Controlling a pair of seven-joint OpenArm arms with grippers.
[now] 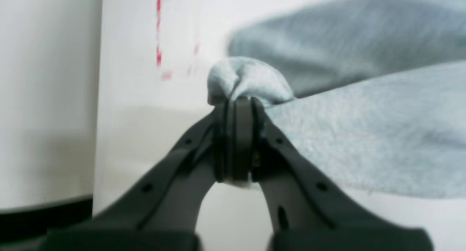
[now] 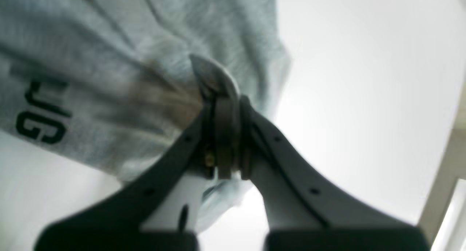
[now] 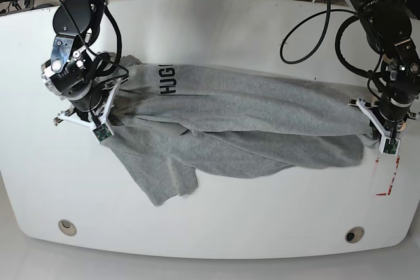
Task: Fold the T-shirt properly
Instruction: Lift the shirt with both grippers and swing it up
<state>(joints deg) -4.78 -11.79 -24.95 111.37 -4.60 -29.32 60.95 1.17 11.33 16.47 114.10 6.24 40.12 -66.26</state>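
The heather-grey T-shirt point(image 3: 243, 122) is stretched sideways across the white table point(image 3: 216, 31), between my two grippers. Black lettering point(image 3: 164, 73) shows near its left end, and a loose part hangs toward the front left point(image 3: 157, 175). My right gripper point(image 3: 110, 106) is shut on a bunch of the shirt at the left end; in the right wrist view the gripper point(image 2: 225, 101) pinches grey cloth point(image 2: 109, 61) beside the lettering point(image 2: 40, 116). My left gripper point(image 3: 369, 119) is shut on the shirt's right end; in the left wrist view the gripper point(image 1: 236, 101) pinches a wad of cloth point(image 1: 364, 134).
Red tape marks point(image 3: 387, 175) lie on the table near its right edge, just in front of the left gripper, and show blurred in the left wrist view point(image 1: 159, 36). Two round holes point(image 3: 66, 225) point(image 3: 354, 235) sit near the front edge. Cables point(image 3: 315, 24) hang at the back right.
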